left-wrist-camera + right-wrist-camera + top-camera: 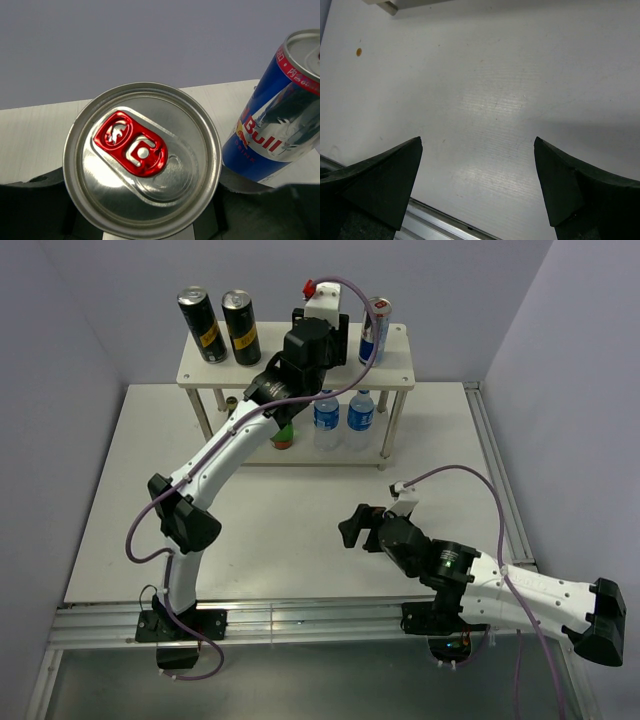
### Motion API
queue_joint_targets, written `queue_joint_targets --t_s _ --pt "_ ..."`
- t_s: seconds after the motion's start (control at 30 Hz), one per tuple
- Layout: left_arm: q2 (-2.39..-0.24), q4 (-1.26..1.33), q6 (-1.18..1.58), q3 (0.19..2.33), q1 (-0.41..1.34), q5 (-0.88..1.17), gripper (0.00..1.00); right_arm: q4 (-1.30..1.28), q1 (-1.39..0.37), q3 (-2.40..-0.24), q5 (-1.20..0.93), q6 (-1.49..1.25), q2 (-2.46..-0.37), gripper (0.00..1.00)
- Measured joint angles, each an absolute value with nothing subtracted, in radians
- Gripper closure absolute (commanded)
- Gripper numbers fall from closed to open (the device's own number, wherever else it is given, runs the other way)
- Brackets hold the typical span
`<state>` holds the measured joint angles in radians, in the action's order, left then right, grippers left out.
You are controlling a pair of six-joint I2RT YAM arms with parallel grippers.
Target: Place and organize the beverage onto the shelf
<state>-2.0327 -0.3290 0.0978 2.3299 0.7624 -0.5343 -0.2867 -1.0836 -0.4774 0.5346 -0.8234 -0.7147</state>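
At the near edge of the desk, the right tool hangs spread wide and empty. Farther back, the left tool is clenched on a slim blue-silver-red can at the top tier of the pale wooden shelf. The danger looks to lie at release. Its twin can stands just beside the grip, and a finger swinging outward could well shove it toward the shelf's right end. Whether the held can's base meets the board cannot be told, so letting go early might tip it. The held can is upright, its silver lid and red pull-tab facing the wrist camera. Two tall black cans with yellow marks stand at the tier's left end, and small bottles stand on the lower tier.
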Motion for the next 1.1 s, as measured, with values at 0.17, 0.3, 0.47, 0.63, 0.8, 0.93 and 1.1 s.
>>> queue_joint_targets --t_s 0.17,0.3,0.47,0.63,0.8,0.93,1.1 --pt "-2.042 -0.304 0.098 2.330 0.761 -0.534 0.61 -0.270 -1.096 -0.474 0.538 -0.837 -0.733 0.00" --pt "-2.043 -0.302 0.098 2.330 0.759 -0.525 0.31 -0.262 -1.104 -0.469 0.539 -0.846 -0.752 0.00" --pt "-2.045 -0.282 0.101 2.334 0.754 -0.504 0.14 -0.245 -1.111 -0.469 0.542 -0.852 -0.770 0.00" --pt "-2.060 -0.273 0.104 2.362 0.751 -0.485 0.13 -0.239 -1.120 -0.469 0.551 -0.859 -0.779 0.00" --pt "-2.072 -0.271 0.110 2.362 0.749 -0.470 0.13 -0.239 -1.125 -0.469 0.559 -0.865 -0.785 0.00" --pt "-2.081 -0.271 0.110 2.362 0.748 -0.467 0.13 -0.238 -1.128 -0.469 0.561 -0.868 -0.791 0.00" --pt "-2.081 -0.262 0.117 2.355 0.744 -0.468 0.12 -0.233 -1.130 -0.469 0.562 -0.871 -0.798 0.00"
